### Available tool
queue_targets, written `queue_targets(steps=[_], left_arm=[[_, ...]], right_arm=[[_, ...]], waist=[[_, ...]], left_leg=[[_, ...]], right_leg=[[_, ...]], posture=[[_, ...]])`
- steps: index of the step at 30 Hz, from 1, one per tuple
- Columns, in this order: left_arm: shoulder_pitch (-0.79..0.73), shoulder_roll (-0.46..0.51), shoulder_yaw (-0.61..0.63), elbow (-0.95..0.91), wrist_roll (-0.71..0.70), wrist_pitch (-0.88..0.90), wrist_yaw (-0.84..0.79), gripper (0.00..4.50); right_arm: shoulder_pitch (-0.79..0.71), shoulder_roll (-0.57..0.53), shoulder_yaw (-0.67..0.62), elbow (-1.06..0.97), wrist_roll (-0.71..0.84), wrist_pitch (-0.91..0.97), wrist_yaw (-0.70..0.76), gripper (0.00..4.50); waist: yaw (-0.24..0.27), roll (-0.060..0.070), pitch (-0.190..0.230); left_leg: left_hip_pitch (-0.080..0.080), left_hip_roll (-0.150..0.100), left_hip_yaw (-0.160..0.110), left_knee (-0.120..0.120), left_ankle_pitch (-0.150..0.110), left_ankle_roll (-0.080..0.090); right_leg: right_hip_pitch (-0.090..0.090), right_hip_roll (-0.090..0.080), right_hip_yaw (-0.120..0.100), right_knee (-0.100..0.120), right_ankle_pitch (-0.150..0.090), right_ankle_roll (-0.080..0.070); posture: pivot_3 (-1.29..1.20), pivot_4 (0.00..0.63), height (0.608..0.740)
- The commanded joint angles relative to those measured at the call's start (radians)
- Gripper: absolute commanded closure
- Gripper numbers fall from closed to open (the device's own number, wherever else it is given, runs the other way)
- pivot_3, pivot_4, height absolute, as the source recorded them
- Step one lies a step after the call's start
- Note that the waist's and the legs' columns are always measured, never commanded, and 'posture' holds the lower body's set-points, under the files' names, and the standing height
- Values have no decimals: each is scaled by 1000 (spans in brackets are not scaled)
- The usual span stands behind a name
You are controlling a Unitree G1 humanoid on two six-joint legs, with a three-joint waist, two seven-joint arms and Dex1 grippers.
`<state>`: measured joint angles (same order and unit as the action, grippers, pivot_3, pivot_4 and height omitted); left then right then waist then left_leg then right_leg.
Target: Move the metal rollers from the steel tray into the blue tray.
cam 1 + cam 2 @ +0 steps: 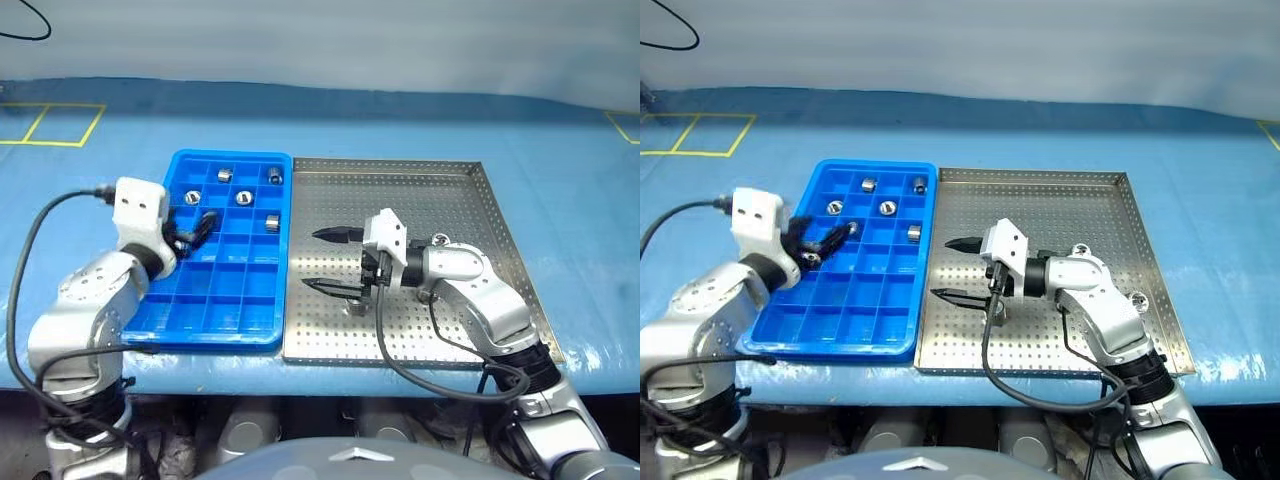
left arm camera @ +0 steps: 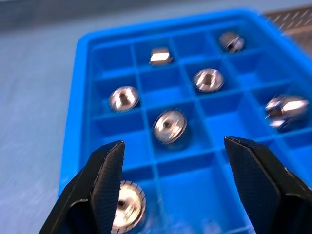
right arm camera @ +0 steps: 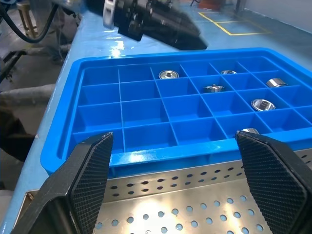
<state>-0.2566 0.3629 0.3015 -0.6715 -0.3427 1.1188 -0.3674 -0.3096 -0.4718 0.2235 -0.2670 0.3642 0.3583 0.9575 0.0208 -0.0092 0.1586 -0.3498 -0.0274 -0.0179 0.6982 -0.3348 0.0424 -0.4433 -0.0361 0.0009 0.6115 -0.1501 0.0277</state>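
Left end effector (image 2: 173, 183) agape (empty) above blue tray (image 1: 190, 325).

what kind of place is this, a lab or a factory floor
Probably a robot test or training workcell. A bench under a blue cover marked with yellow tape squares holds a blue tray and a perforated steel tray of metal rollers.

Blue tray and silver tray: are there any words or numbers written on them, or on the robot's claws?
None: no words, numbers or labels can be read.
Blue tray: plain plastic.
Steel tray: just holes.
Left claw, right claw: black textured pads, no writing.
Yellow lines on the table: marks, not letters.
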Motion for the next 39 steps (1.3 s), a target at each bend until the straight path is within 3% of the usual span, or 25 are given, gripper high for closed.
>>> queue_targets(steps=[1, 6, 10, 19, 26, 36, 39], left_arm=[[-85, -22, -159, -25, -84, -14, -57, 899], [-150, -8, -448, 105, -74, -55, -145, 899], [-179, 8, -583, 153, -73, -72, -200, 899], [-155, 97, -703, 150, -60, -80, -259, 899], [-145, 116, -830, 248, 29, -124, -242, 899], [-146, 69, -855, 375, 99, -184, -224, 899], [-139, 59, -840, 375, 102, -189, -225, 1456]], right_arm=[[22, -57, -68, -53, -23, 2, -41, 273], [103, -147, -138, -110, -44, 30, -89, 273], [191, -207, -219, -171, -52, 64, -141, 273], [296, -238, -292, -268, -31, 118, -194, 273], [271, -228, -263, -282, -27, 134, -200, 273], [241, -224, -245, -286, -25, 141, -197, 273], [242, -223, -245, -287, -24, 138, -197, 273]], waist=[[-1, 0, 0], [-27, 1, 0], [-58, 1, 0], [-118, 1, 0], [-123, 1, 0], [-115, 1, 0], [-113, 1, 0]], left_leg=[[0, 0, 0, 0, 0, 0], [0, 0, 1, 0, 0, 1], [0, 1, 2, -1, 0, 1], [5, 2, 14, 0, -3, 7], [5, 1, 16, 1, -3, 11], [5, 1, 16, 1, -4, 11], [5, 1, 16, 1, -4, 12]], right_leg=[[0, 0, 0, 0, 0, 0], [0, 0, 1, -1, 0, 0], [0, 2, 4, 0, -1, -1], [0, 11, 15, 1, -3, 5], [0, 12, 19, 0, -1, 8], [0, 11, 19, 0, 0, 9], [0, 11, 19, 0, 1, 9]], posture=[[-33, 150, 740], [-129, 150, 740], [-202, 150, 740], [-246, 150, 740], [-235, 150, 740], [-228, 150, 740], [-227, 150, 740]])
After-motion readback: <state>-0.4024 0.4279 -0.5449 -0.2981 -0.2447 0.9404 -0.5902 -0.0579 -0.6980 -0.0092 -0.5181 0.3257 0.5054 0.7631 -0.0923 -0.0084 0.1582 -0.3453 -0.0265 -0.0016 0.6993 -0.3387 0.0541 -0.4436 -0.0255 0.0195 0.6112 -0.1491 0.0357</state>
